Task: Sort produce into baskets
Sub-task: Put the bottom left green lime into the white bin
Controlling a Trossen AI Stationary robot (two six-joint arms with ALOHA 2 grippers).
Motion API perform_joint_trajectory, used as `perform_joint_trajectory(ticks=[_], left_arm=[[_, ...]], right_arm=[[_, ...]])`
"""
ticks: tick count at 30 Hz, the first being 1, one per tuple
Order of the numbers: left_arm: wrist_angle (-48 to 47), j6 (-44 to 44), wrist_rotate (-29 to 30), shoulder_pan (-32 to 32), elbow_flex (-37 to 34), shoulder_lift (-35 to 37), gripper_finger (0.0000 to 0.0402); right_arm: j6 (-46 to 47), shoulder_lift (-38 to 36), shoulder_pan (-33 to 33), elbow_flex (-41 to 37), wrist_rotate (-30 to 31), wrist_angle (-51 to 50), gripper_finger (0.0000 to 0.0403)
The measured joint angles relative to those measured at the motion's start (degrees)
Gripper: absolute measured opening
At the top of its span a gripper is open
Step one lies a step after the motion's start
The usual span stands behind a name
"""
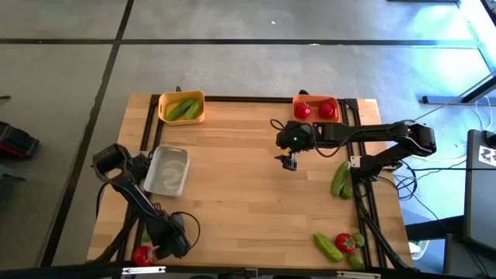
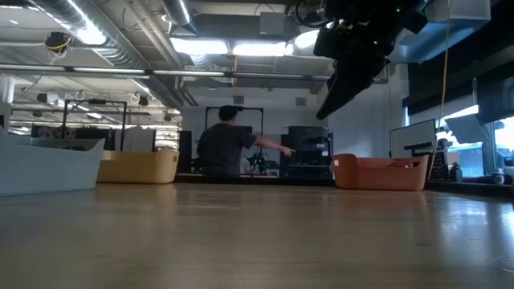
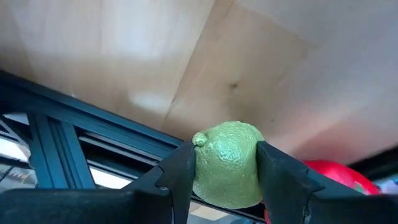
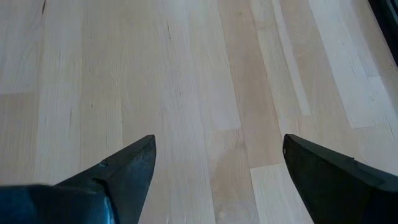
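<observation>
Gripping the lime (image 3: 227, 163) between its fingers at the table's near left corner, the left gripper (image 3: 225, 171) should lift straight up before carrying it toward a basket, while the right gripper (image 4: 214, 165) hangs wide open and empty over mid-table.

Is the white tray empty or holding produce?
Empty, as far as the high view shows: the white tray has only bare pale floor inside, no red or green pieces. In the low view its wall hides the inside.
</observation>
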State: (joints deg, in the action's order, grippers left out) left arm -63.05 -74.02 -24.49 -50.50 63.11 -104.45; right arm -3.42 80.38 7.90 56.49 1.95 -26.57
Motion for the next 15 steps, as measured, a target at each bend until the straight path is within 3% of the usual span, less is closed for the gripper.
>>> perform_joint_trajectory(ticks=[7, 15], left_arm=[[-0.37, -0.56, 4.38, 2.34, 0.00, 7.81, 0.0152], [-3.89, -7.33, 18.44, 4.88, 0.00, 19.66, 0.0154]], right_arm=[[0.02, 0.02, 0.00, 0.00, -0.02, -0.02, 0.0339], [0.04, 0.02, 0.00, 0.00, -0.02, -0.03, 0.0339]])
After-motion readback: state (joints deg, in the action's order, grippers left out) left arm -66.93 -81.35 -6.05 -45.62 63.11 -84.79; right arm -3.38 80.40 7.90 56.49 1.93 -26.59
